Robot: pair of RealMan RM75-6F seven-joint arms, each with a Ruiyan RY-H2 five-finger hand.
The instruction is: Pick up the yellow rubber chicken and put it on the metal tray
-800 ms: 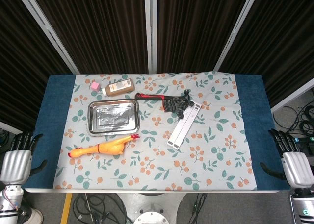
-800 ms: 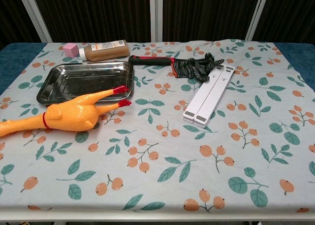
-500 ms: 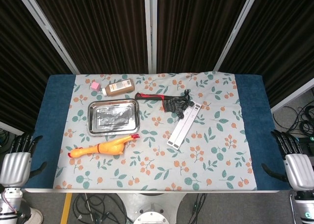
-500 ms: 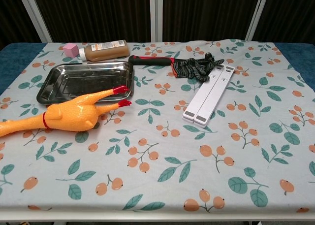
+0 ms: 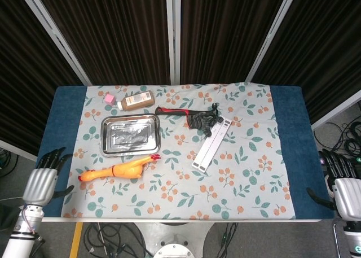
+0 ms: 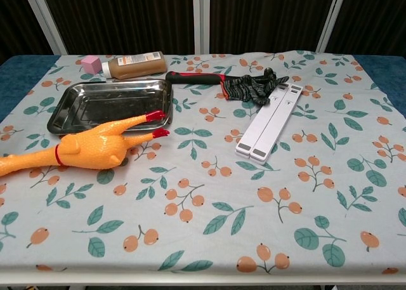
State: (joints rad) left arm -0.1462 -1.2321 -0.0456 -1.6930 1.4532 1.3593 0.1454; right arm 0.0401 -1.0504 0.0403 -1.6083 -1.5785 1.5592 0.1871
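- My left hand (image 5: 40, 183) sits over the blue table (image 5: 61, 134) edge at the near left corner; its fingers (image 5: 52, 158) are spread apart and stretched toward the far side, with nothing in them and nothing touching them.
- My right hand (image 5: 345, 187) hangs just off the near right corner of the table; its fingers (image 5: 337, 164) are likewise apart and extended, with nothing in them.
- Neither hand shows in the chest view.
- The yellow rubber chicken (image 5: 119, 170) lies flat on the floral cloth (image 5: 225, 173), just to the right of my left fingers, not touching them.
- Its long axis runs roughly left to right across the table: the head end points back toward my left hand, and the red-tipped feet (image 6: 156, 124) point away from it, angled slightly toward the far side.
- In the chest view those feet lie right at the near rim of the metal tray (image 6: 66, 105); I cannot tell whether they touch it.
- The tray sits just beyond the chicken, and only its own crinkled reflections show inside.
- Farther out past the tray lie a brown bottle (image 5: 137, 100) on its side and a small pink cube (image 5: 109, 99).
- Toward the middle, well apart from both hands, are a red-and-black handled tool (image 5: 172, 111), a dark glove (image 5: 204, 120) and a white folded stand (image 5: 211, 143).
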